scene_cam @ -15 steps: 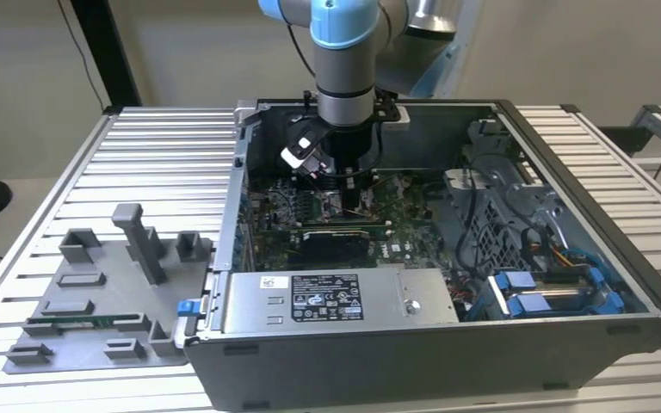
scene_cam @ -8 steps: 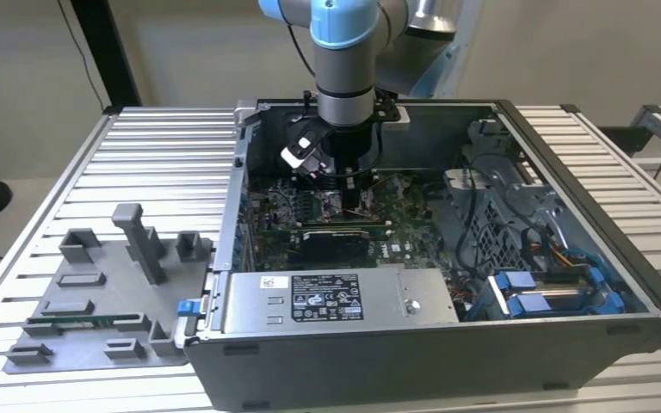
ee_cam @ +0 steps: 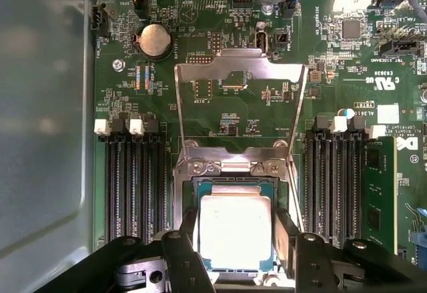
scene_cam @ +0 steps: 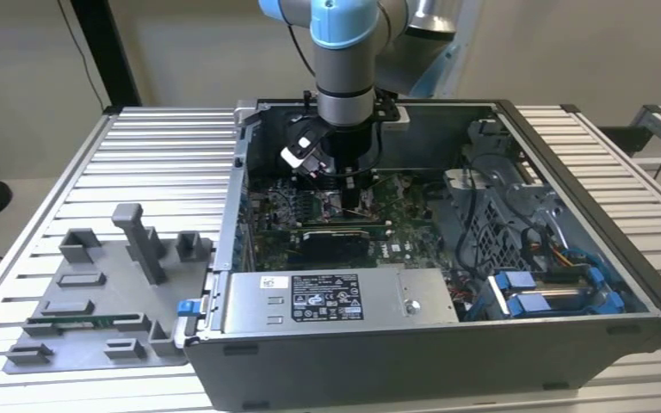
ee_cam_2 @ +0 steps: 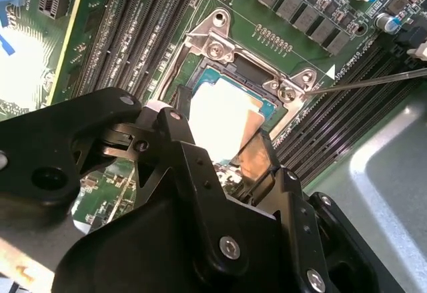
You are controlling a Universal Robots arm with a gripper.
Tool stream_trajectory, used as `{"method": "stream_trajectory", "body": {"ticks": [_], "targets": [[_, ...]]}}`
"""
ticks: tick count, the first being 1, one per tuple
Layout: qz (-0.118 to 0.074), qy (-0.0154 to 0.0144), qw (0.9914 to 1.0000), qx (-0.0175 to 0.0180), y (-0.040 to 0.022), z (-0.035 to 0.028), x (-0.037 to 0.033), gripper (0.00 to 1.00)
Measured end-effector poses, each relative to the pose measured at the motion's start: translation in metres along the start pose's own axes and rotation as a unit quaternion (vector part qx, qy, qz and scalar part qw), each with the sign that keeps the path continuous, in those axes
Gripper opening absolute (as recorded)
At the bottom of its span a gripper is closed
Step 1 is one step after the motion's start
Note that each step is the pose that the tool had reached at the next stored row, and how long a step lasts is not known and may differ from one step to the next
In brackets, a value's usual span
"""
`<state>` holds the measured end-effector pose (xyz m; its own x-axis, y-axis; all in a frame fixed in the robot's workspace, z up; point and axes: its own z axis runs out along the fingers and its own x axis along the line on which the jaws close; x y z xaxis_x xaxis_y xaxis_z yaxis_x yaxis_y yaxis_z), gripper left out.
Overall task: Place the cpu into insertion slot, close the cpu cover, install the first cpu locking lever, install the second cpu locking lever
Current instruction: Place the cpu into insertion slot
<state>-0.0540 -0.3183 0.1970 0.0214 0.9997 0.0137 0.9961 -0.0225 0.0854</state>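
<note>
Find cpu [ee_cam: 235, 234] lying in slot [ee_cam: 233, 181], cover [ee_cam: 240, 64] raised open. Note claw [ee_cam: 237, 221] astride cpu; clenched on it. Treat as light, rigid, probably fragile underneath: grip opposite edges only, keep level.

We see the silvery cpu [ee_cam: 235, 233] flat in the insertion slot [ee_cam: 230, 166], the cpu cover [ee_cam: 240, 64] raised open at its rim.
</note>
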Motion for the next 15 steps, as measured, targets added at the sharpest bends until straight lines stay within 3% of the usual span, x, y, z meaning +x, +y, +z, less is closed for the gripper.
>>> {"method": "stream_trajectory", "body": {"ticks": [15], "targets": [[0.0,-0.0001,1.0,0.0,0.0,0.0006,-0.0008,0.0]]}}
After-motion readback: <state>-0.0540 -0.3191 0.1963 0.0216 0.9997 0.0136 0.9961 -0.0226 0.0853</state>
